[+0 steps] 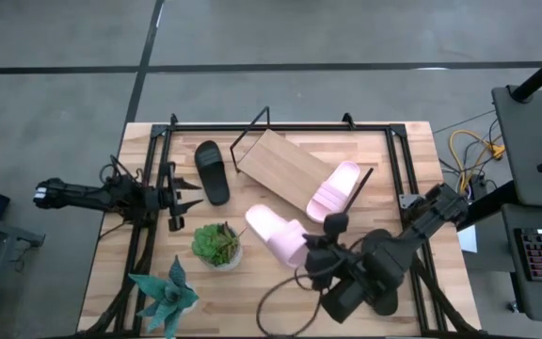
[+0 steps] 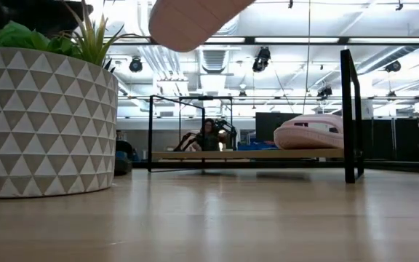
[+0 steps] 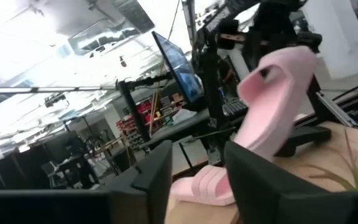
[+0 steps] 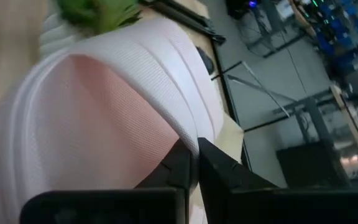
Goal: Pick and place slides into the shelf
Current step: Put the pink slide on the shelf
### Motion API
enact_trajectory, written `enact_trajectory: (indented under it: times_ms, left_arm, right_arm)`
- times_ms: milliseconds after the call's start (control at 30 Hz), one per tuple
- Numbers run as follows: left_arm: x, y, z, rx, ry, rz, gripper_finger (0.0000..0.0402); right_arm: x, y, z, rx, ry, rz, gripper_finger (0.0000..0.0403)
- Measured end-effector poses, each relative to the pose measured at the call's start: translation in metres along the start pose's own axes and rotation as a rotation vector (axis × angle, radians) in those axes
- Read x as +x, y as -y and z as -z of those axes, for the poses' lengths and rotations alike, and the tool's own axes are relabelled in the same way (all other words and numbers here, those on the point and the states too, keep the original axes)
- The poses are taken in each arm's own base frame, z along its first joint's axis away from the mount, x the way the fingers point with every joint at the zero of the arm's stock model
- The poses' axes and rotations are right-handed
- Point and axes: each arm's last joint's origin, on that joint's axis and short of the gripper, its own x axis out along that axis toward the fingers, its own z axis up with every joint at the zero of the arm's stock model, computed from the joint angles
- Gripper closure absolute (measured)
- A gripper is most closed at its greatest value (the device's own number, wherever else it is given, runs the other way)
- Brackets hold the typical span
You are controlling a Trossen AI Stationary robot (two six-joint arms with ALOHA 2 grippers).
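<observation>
One pale pink slide [image 1: 273,231] hangs in the air near the table's middle, above the tabletop, with my right gripper [image 1: 316,250] shut on it. A second pink slide [image 1: 333,191] lies sole-down on the right end of the slanted wooden shelf [image 1: 276,160]. A black slide [image 1: 213,171] lies flat on the table left of the shelf. My left gripper [image 1: 184,202] stands open just left of the black slide, with nothing between its fingers. My right gripper pinches the pink slide's ribbed strap [image 4: 179,124] at its edge between the two nearly shut fingers. It comes at the slide from the table's right and near side, slanting down. The slide is lifted clear and tilted, its free end [image 2: 195,18] high above the tabletop.
A green plant in a triangle-patterned pot [image 1: 217,245] stands just left of the held slide. A spiky plant [image 1: 163,292] sits at the near left. Black frame rails [image 1: 280,125] run along the table's far edge and sides.
</observation>
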Motion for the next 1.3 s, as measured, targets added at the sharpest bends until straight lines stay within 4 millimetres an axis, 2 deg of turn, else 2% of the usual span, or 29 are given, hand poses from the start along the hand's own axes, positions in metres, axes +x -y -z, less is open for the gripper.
enact_trajectory:
  times_ms: [133, 367, 500, 667, 900, 1300]
  left_arm:
    - [0.013, -0.007, -0.014, 0.036, -0.024, 0.007, 0.0239]
    - [0.045, -0.017, -0.040, 0.204, -0.063, 0.041, 0.0235]
    - [0.067, -0.015, -0.042, 0.288, -0.145, 0.107, 0.0235]
    - [0.097, -0.010, -0.040, 0.329, -0.227, 0.171, 0.0235]
    - [0.130, -0.012, -0.043, 0.399, -0.324, 0.111, 0.0235]
    - [0.165, -0.007, -0.037, 0.474, -0.416, 0.083, 0.0235]
  right_arm:
    - [0.010, 0.012, -0.006, 0.064, -0.008, 0.035, 0.0391]
    - [0.033, 0.029, -0.009, 0.123, -0.054, 0.086, 0.0391]
    - [0.041, 0.043, -0.009, 0.158, -0.081, 0.112, 0.0391]
    - [0.040, 0.059, -0.009, 0.190, -0.079, 0.126, 0.0391]
    - [0.039, 0.059, -0.008, 0.184, -0.083, 0.122, 0.0391]
    - [0.037, 0.063, -0.008, 0.188, -0.080, 0.121, 0.0391]
